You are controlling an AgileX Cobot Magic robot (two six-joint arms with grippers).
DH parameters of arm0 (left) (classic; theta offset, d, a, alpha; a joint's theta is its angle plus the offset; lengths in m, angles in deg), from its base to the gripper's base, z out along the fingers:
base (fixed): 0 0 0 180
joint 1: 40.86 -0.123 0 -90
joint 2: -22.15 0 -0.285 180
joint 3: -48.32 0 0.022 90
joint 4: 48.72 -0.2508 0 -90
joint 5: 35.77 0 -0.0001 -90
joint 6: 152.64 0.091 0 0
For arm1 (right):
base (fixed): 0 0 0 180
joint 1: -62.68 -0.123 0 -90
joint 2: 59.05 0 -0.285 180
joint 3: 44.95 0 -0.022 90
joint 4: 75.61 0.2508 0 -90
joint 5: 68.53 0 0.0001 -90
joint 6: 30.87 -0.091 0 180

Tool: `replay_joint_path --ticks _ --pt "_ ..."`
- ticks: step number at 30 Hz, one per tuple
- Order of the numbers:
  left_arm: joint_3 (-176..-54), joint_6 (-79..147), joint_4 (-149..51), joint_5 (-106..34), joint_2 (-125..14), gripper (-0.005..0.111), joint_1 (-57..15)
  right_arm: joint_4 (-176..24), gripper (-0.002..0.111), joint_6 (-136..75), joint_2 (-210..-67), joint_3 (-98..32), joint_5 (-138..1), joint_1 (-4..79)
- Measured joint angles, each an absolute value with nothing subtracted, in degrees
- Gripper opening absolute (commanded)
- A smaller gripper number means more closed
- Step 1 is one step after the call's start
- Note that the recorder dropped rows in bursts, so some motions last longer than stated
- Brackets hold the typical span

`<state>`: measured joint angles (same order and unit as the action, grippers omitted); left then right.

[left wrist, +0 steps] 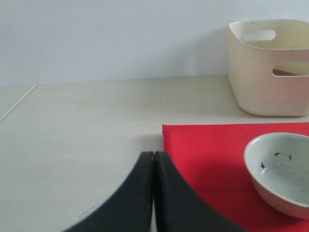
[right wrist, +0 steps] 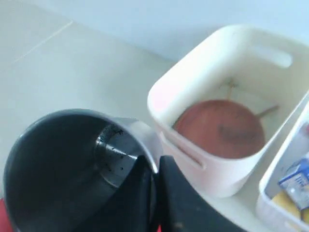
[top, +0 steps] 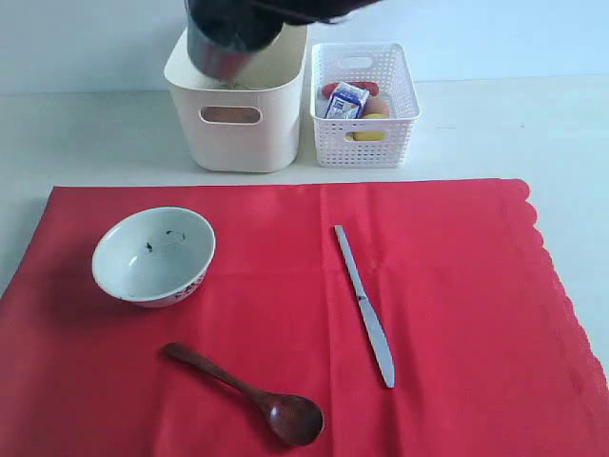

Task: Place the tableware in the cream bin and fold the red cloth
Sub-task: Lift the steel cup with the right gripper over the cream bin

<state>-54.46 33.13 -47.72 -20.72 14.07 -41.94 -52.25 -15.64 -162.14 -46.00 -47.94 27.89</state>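
The tableware is partly cleared, and the cup is the piece in hand. Furthest left, my left jaws are pressed together on nothing, over the pale worktop (top: 95, 133) by a corner of the large bright red cloth (top: 457, 286). That cloth lies flat and unfolded. On its left part sits the white speckled bowl (top: 154, 255), upright and empty. The dark wooden spoon (top: 247, 395) lies nearer the front edge, apart from it.

Behind the cloth stands the tall cream plastic bin (top: 238, 143). My right jaws are clenched on the rim of the steel cup (top: 224, 48), one finger inside and one outside. They hold it tilted in front of the bin, not yet over its opening. Inside the bin, the brown round plate (right wrist: 219, 128) rests on the bottom. Thin sticks that I take for the wooden chopsticks (right wrist: 267, 112) lie beside it.

Right of centre, the silver table knife (top: 363, 305) lies on the cloth, touching nothing else. The white perforated basket (top: 366, 143) stands just beside the bin.

I judge this the placing step for the cup. Next I should move it over the opening, lower it past the rim and let go close over the plate, so that it does not clatter or bounce out. The bowl, spoon and knife must leave the cloth before any folding.
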Motion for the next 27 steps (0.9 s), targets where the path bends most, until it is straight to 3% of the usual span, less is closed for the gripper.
replay_joint_path --ticks 21,27 --pt "-54.46 33.13 -47.72 -20.72 14.07 0.003 -41.94 -47.33 0.000 -15.87 -183.63 -57.20 -65.78 31.64" --pt "-54.46 33.13 -47.72 -20.72 14.07 0.003 -41.94 -47.33 0.015 -15.87 -184.22 -57.20 -66.12 31.64"
